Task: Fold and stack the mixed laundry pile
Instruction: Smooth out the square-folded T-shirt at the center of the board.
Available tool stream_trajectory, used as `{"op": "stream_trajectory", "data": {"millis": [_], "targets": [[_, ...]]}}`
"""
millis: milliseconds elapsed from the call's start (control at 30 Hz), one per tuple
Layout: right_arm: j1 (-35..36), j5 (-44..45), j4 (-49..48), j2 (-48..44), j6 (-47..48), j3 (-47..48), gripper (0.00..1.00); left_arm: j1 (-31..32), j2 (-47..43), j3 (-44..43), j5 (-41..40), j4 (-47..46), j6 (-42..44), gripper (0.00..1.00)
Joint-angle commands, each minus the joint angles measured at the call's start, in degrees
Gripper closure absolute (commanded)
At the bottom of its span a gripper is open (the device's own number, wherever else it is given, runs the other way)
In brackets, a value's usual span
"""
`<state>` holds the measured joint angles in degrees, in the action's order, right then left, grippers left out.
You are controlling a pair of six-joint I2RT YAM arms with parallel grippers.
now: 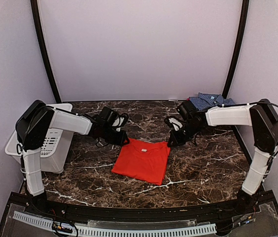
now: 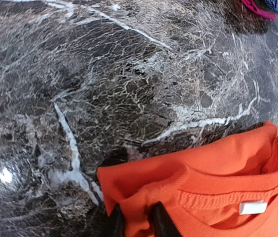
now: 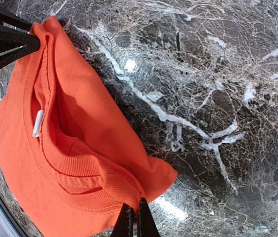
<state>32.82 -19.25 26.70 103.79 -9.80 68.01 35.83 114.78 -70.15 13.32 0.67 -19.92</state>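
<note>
The orange-red shirt (image 1: 142,160) lies folded on the middle of the marble table. My left gripper (image 1: 123,139) is closing on its far left corner; in the left wrist view the fingers (image 2: 161,221) pinch the cloth (image 2: 213,173) near the collar. My right gripper (image 1: 171,142) is shut on the far right corner; in the right wrist view the fingertips (image 3: 144,222) clamp the ribbed collar edge of the shirt (image 3: 65,148). The blue-and-white checked shirt (image 1: 209,101) lies bunched at the back right corner.
A white slotted basket (image 1: 50,143) stands at the table's left edge beside my left arm. The left gripper's black body (image 3: 3,39) shows at the top left of the right wrist view. Dark marble table (image 1: 203,168) with curtain walls around.
</note>
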Motion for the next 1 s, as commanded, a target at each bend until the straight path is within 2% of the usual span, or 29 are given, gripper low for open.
{"op": "stream_trajectory", "data": {"millis": [0, 33, 100, 233, 267, 333, 467, 633, 800, 833, 900, 967], "targets": [[-0.29, 0.61, -0.43, -1.16, 0.56, 2.41, 1.00, -0.45, -2.65, 0.08, -0.82, -0.49, 0.18, 0.88], [-0.30, 0.71, -0.65, -1.17, 0.69, 2.69, 1.00, -0.47, -3.17, 0.45, -1.83, -0.36, 0.16, 0.95], [-0.30, 1.05, -1.25, -0.69, 1.15, 3.06, 1.00, -0.69, -4.10, 0.64, -2.92, 0.47, 0.02, 1.00], [-0.52, 1.14, -2.35, 3.47, 1.62, 4.41, 1.00, -1.61, -3.69, 1.99, -4.77, 0.56, -1.02, 0.98], [-0.56, 1.26, -3.00, 4.91, 1.63, 4.60, 1.00, -2.05, -3.56, 2.32, -5.07, -0.01, -1.95, 0.96], [-0.82, 1.94, -3.48, 7.95, 1.31, 5.37, 1.00, -2.64, -3.28, 3.36, -5.58, -0.45, -3.03, 0.81], [-1.17, 2.91, -4.89, 11.03, 0.31, 5.44, 1.00, -2.89, -5.67, 5.38, -6.08, -0.49, -3.25, 0.63], [-2.08, 3.18, -6.25, 13.49, -0.47, 5.75, 1.00, -2.92, -13.43, 7.67, -6.60, 0.33, -2.23, 0.49], [-3.46, 3.48, -6.68, 14.59, -0.55, 6.88, 1.00, -2.71, -21.24, 12.29, -3.31, -0.22, -2.60, 0.38], [-3.73, 3.50, -6.62, 14.48, -0.57, 7.33, 0.99, -2.64, -21.87, 12.83, -2.47, -0.42, -2.83, 0.33], [-4.21, 3.06, -6.31, 13.84, -0.51, 8.28, 0.88, -2.40, -23.58, 14.34, -1.85, -0.48, -3.16, 0.29], [-4.35, 2.33, -5.55, 12.58, -0.47, 9.22, 0.75, -1.86, -24.77, 15.40, -1.25, -0.51, -3.31, 0.27]]}}
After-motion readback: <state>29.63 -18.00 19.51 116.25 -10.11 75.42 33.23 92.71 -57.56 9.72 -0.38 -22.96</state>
